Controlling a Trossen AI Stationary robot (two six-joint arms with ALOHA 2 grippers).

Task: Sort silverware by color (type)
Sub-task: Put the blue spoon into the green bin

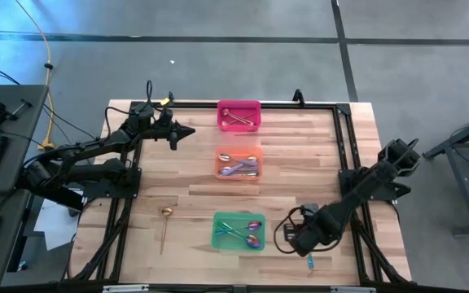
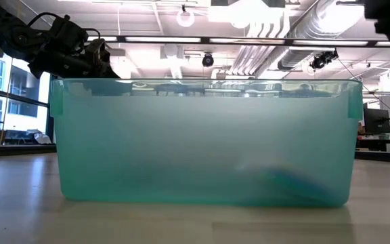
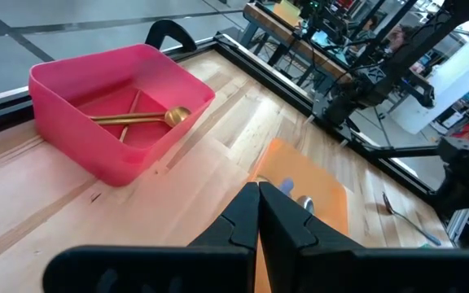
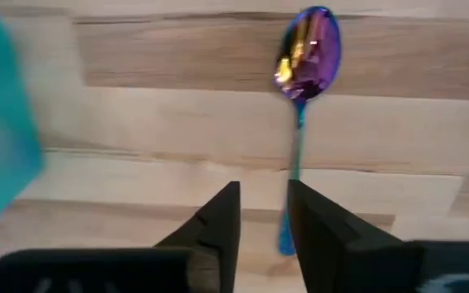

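An iridescent purple-teal spoon (image 4: 306, 50) lies flat on the wooden table (image 1: 194, 183) by the near edge, to the right of the green bin (image 1: 238, 231). My right gripper (image 4: 263, 213) is low over its handle end, narrowly open, with the handle (image 4: 294, 163) seen in line with the gap between the fingers. In the green bin lie other iridescent pieces (image 1: 247, 232). A gold spoon (image 1: 166, 224) rests on the table left of that bin. My left gripper (image 3: 259, 207) is shut and empty, raised near the far-left corner beside the pink bin (image 3: 120, 106). My right gripper stands from above over the spoon's handle end (image 4: 287, 238), which lies on the table and appears in the wrist view by the inner edge of one finger. I cannot tell whether that finger touches it.
The pink bin (image 1: 239, 115) holds gold utensils (image 3: 137, 118) and the orange bin (image 1: 238, 163) holds silver ones. The three bins stand in a row down the table's middle. A black frame (image 1: 344, 163) edges the table. In the low view the green bin (image 2: 202, 142) blocks most of the scene.
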